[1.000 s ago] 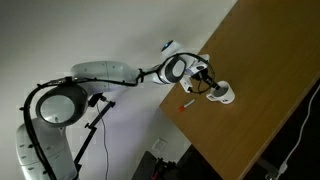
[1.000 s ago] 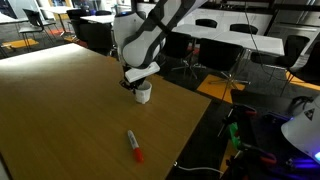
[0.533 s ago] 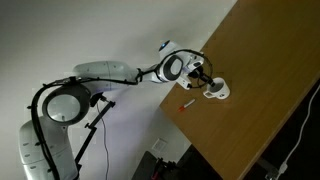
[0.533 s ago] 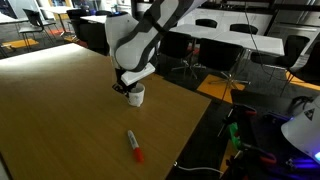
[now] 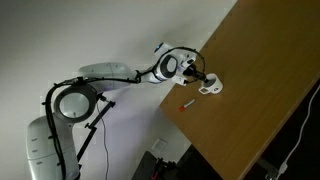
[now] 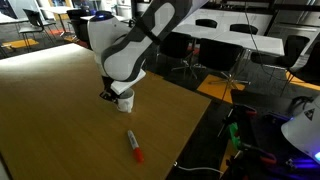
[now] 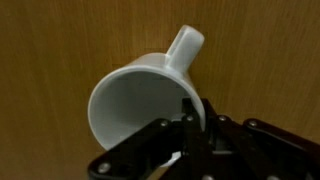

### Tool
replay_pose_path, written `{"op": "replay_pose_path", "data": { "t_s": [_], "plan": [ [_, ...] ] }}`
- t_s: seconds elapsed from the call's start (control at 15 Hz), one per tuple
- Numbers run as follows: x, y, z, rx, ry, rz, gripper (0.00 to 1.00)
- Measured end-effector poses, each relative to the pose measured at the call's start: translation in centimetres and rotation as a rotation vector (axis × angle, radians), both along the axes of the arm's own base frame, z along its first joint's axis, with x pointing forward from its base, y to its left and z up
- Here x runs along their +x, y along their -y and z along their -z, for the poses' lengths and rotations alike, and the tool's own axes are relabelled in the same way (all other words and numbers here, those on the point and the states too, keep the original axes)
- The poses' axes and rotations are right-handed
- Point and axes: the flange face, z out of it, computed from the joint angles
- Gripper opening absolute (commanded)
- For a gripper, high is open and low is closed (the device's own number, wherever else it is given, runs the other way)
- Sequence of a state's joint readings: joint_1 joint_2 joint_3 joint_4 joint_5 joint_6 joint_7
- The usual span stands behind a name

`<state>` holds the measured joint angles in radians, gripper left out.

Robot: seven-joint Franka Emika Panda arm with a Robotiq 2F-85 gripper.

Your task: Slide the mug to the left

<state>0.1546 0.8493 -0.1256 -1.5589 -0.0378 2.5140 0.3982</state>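
Wrist view: my gripper [image 7: 191, 116] is clamped on the wall of the mug [image 7: 135, 100], beside its handle. In both exterior views, the mug [image 6: 123, 101] [image 5: 210, 87] stands upright on the table [image 6: 50, 110], near the marker [image 6: 134, 146] but apart from it.

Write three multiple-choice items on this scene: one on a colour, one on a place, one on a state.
1. The mug is: A white; B blue; C black.
2. The pen lies: A in the mug; B on the table, apart from the mug; C on the floor.
3. The gripper is: A open above the mug; B shut on the mug's rim; C holding the pen.

Key: 1 A, wrist view shows it white; 2 B, it lies alone on the wood; 3 B, the jaws pinch the rim.
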Motion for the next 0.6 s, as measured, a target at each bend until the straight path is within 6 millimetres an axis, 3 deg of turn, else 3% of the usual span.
{"op": "replay_pose_path", "data": {
  "t_s": [0.6],
  "plan": [
    [2.1,-8.3,0.2,-0.03,0.009,-0.137,0.03]
  ]
}}
